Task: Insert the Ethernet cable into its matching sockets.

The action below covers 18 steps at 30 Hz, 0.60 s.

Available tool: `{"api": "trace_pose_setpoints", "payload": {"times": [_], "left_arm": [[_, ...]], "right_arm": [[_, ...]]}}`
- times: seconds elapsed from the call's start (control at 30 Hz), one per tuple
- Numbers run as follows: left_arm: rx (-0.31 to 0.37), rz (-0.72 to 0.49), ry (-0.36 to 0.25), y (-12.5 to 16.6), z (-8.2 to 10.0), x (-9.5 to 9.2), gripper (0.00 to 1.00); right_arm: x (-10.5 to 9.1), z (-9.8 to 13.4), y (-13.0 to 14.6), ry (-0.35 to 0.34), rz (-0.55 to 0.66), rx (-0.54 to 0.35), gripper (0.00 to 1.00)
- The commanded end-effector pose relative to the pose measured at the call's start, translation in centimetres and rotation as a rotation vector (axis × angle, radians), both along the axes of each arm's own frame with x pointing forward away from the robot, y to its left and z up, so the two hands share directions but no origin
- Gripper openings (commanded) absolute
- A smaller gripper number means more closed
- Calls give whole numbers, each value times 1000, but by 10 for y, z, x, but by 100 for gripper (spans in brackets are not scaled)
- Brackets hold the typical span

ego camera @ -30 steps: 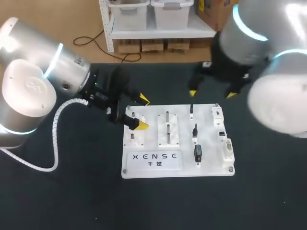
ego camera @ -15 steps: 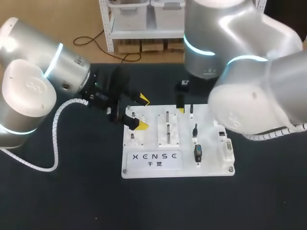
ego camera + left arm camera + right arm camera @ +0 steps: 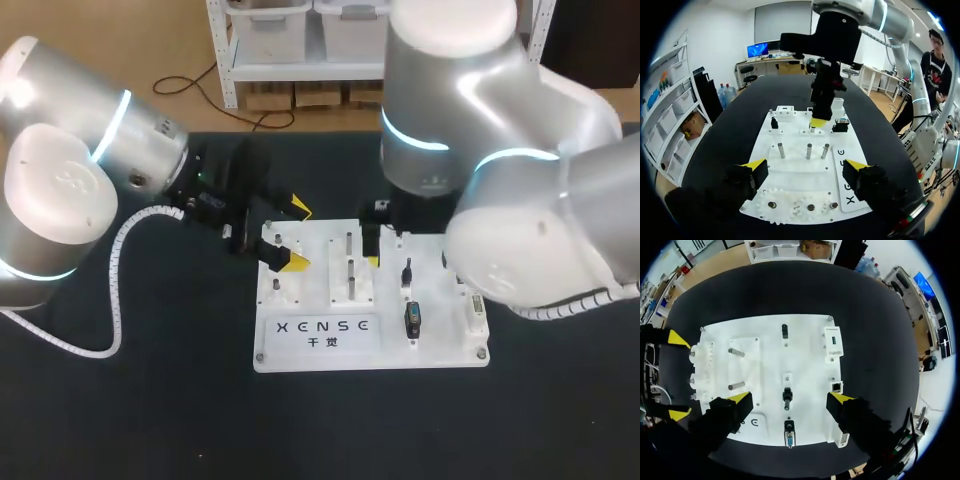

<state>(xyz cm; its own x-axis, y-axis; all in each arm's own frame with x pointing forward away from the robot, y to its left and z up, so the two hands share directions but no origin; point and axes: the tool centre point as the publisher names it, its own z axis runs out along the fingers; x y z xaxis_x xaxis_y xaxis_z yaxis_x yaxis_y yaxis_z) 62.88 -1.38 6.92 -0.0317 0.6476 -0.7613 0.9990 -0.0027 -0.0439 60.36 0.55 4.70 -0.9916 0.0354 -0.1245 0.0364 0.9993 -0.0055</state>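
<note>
A white practice board (image 3: 440, 345) lies mid-table. Down its middle stand three short black plugs; I cannot tell which belongs to the Ethernet cable. The middle plug (image 3: 787, 396) (image 3: 407, 272) sits below my right gripper (image 3: 790, 398), which hovers open above the board (image 3: 805, 340). A small square socket (image 3: 837, 386) sits beside it near the board's edge. In the head view my right arm (image 3: 480, 200) hides most of that gripper; one yellow fingertip (image 3: 372, 261) shows. My left gripper (image 3: 292, 235) (image 3: 806, 167) stands open over the board's left end, holding nothing.
Upright metal pegs (image 3: 349, 265) (image 3: 809, 150) stand between the two grippers. Small gears (image 3: 790, 207) lie on the board (image 3: 795, 170) under my left gripper. A white socket block (image 3: 832, 342) and a long socket (image 3: 842, 440) line the board's right edge. Black tabletop surrounds the board.
My right arm has swung in from the back right and now hangs over the board's middle, its gripper staying open. My left arm and the board have not moved.
</note>
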Motion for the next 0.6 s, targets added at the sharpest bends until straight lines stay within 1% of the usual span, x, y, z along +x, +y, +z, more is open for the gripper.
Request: {"api": "trace_pose_setpoints", "payload": {"times": [0.03,0.17,0.3,0.33,0.4,0.43,0.47,0.5,0.6], "left_arm": [[-2,1,-3,1,-1,-1,100],[-2,1,-3,1,-1,-1,100],[-2,1,-3,1,-1,-1,100],[-2,1,-3,1,-1,-1,100],[-2,1,-3,1,-1,-1,100],[-2,1,-3,1,-1,-1,100],[-2,1,-3,1,-1,-1,100],[-2,1,-3,1,-1,-1,100],[-2,1,-3,1,-1,-1,100]], "right_arm": [[-2,-10,1,6,7,9,100],[-3,-16,1,12,11,17,100],[-4,-19,1,12,19,20,97],[-4,-20,0,12,21,20,92],[-3,-21,-1,14,25,22,71],[-3,-21,-1,15,28,22,51],[-3,-22,-1,16,30,21,45],[-3,-22,-1,17,32,21,42],[-3,-22,-1,19,41,21,40]]}}
